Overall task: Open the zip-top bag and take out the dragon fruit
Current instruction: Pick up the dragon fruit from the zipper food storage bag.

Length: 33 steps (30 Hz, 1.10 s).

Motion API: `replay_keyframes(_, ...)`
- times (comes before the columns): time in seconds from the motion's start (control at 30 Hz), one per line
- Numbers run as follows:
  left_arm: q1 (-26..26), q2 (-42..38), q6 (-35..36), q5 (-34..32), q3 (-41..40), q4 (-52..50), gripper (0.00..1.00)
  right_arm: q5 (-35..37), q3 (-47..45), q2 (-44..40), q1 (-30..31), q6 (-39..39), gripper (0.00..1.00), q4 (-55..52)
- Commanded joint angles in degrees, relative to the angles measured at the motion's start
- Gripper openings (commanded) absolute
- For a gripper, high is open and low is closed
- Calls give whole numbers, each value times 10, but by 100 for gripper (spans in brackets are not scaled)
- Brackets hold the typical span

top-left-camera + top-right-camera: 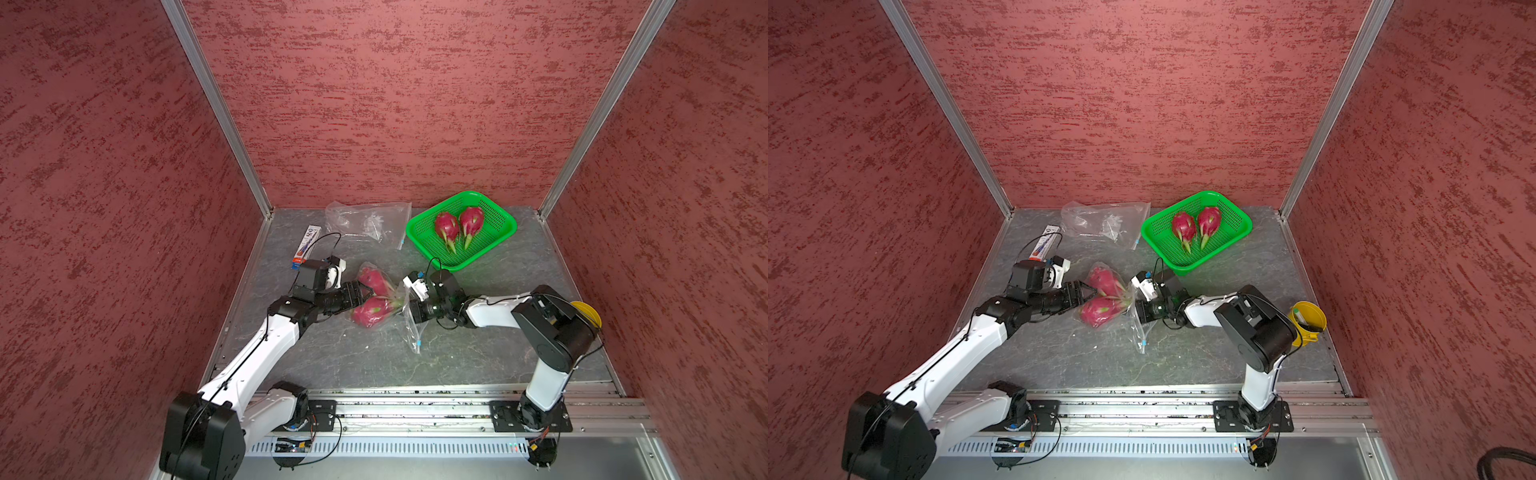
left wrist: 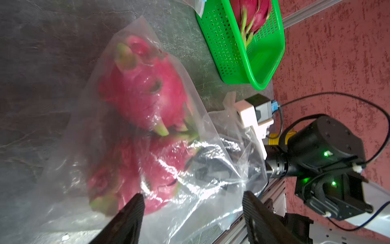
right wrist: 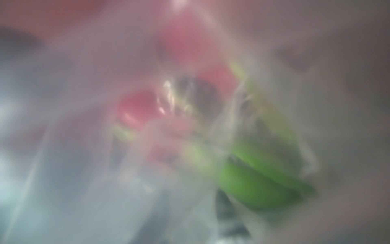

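A clear zip-top bag [image 1: 388, 320] lies mid-table with two dragon fruit [image 1: 374, 279] [image 1: 371, 312] inside; both top views show them [image 1: 1105, 280]. My left gripper [image 1: 363, 293] is at the bag's left end, open, fingers wide apart with bag film [image 2: 211, 200] in front of them and the fruit [image 2: 143, 90] just beyond. My right gripper [image 1: 409, 307] is pushed into the bag's right end. Its fingers are veiled by plastic, and the right wrist view is a blur of film, pink fruit [image 3: 137, 105] and green.
A green mesh basket [image 1: 430, 247] at the back right holds two more dragon fruit [image 1: 446, 226] [image 1: 471, 220]. An empty clear bag [image 1: 368, 222] and a toothpaste box [image 1: 305, 245] lie at the back left. A yellow cup [image 1: 1308, 322] stands behind the right arm.
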Motion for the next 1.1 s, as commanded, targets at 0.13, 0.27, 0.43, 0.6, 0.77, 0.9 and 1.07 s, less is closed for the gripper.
replay_keyframes(0.13, 0, -7, -93, -15, -113, 88, 76, 13, -17, 8, 1, 119, 51, 144)
replay_keyframes(0.27, 1, 7, -100, -21, -126, 114, 76, 13, -52, 8, 2, 217, 53, 268)
replay_keyframes(0.43, 7, 12, -85, -37, -141, 110, 76, 6, -61, 19, 8, 279, 54, 337)
replay_keyframes(0.6, 17, 17, -80, -47, -161, 121, 76, 19, -52, 40, 12, 286, 54, 303)
replay_keyframes(0.77, 33, 35, -72, -48, -178, 125, 75, 41, -47, 54, 13, 289, 55, 270)
replay_keyframes(0.9, 36, 51, -76, -41, -184, 139, 75, 47, -32, 76, 12, 300, 59, 274)
replay_keyframes(1.07, 34, 49, -81, -36, -191, 151, 73, 42, -2, 104, 17, 316, 62, 296)
